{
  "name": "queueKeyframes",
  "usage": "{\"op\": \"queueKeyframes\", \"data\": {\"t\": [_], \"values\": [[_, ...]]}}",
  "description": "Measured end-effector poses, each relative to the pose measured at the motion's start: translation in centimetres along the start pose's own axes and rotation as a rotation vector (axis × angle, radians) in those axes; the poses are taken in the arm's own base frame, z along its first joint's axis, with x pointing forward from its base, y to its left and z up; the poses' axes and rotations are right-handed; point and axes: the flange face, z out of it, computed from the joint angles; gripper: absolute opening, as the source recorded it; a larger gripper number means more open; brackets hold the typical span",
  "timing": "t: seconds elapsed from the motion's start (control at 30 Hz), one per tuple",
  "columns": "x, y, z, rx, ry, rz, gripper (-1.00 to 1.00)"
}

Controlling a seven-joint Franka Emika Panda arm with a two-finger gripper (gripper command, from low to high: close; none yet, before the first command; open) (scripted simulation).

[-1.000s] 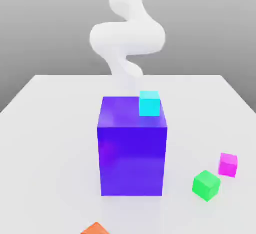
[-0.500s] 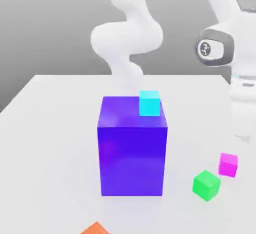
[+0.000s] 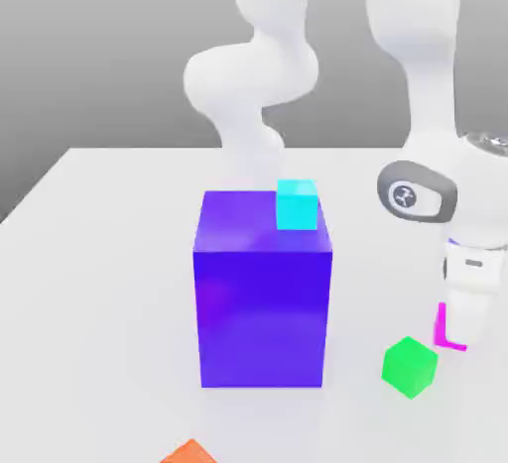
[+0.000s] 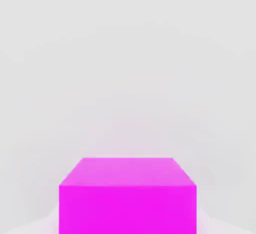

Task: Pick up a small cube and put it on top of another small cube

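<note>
a white panda arm reaches down at the exterior view's right, its hand lowered over a small magenta cube that sits on the pale table; most of that cube is hidden behind the hand, and whether the claw is apart or together cannot be told. the hand view looks across the magenta cube at close range, with bare table beyond it. a small green cube rests on the table just beside the hand, toward the exterior view's left. a large blue-violet block stands mid-table, with a small cyan cube on its top near the far right corner. an orange cube pokes in at the lower edge.
</note>
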Motion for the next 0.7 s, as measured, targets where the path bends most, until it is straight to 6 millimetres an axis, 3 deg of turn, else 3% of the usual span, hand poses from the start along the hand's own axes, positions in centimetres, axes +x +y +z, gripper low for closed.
{"op": "queueKeyframes", "data": {"t": [0.2,0.27,0.4,0.43,0.57,0.6,0.7], "values": [[0.2,0.3,-5.6,-0.002,0.0,0.003,-1.0],[1.4,3.0,-7.4,-0.007,0.001,0.041,-1.0],[3.6,11.5,-10.5,-0.004,0.0,0.174,-1.0],[3.8,12.8,-10.3,-0.002,-0.001,0.195,-1.0],[3.9,11.8,-6.5,0.0,-0.001,0.162,-1.0],[3.8,11.7,-5.5,0.0,-0.001,0.161,1.0],[3.8,11.7,-5.5,0.0,-0.001,0.161,1.0]]}}
